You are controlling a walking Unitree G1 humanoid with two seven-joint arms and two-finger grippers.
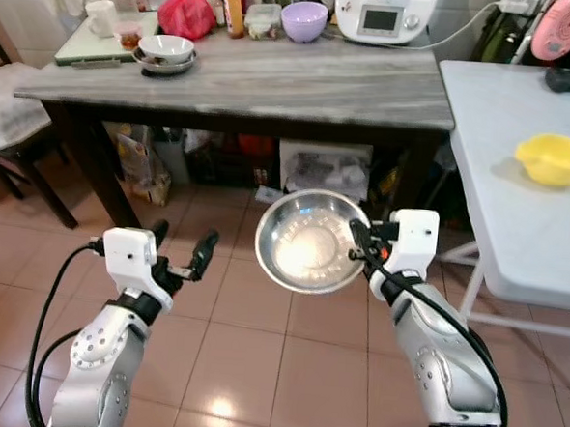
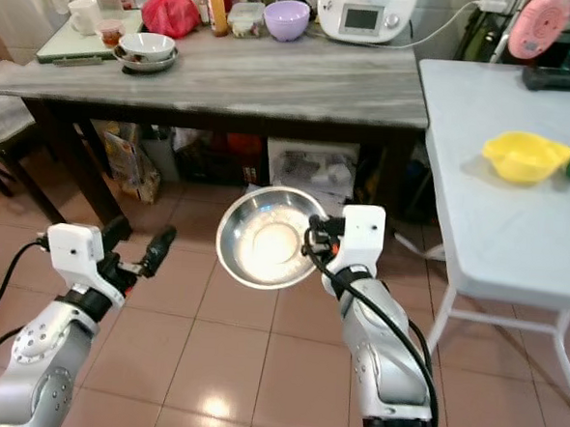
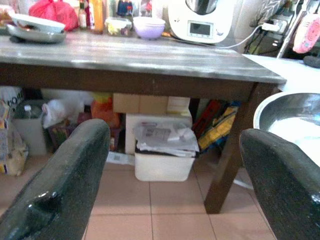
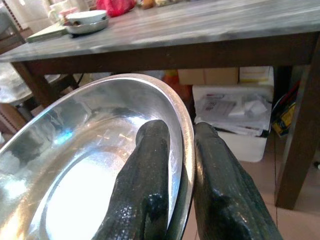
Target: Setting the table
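- Right gripper (image 1: 360,245) clamped on rim of shiny round steel bowl (image 1: 307,241), held in air over tiled floor (image 1: 257,357), short of grey wood-top table (image 1: 274,82).
- One finger inside rim, other outside.
- Left gripper (image 1: 181,251) fingers apart, w/ nothing in them.
- Tip: keep bowl level, lift above tabletop edge before setting down.

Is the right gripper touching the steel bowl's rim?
Touching. The right wrist view shows the right gripper pinching the steel bowl, one black finger on each side of its rim.

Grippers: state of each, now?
Left gripper: open, empty.
Right gripper: shut on the steel bowl, pinching its rim.
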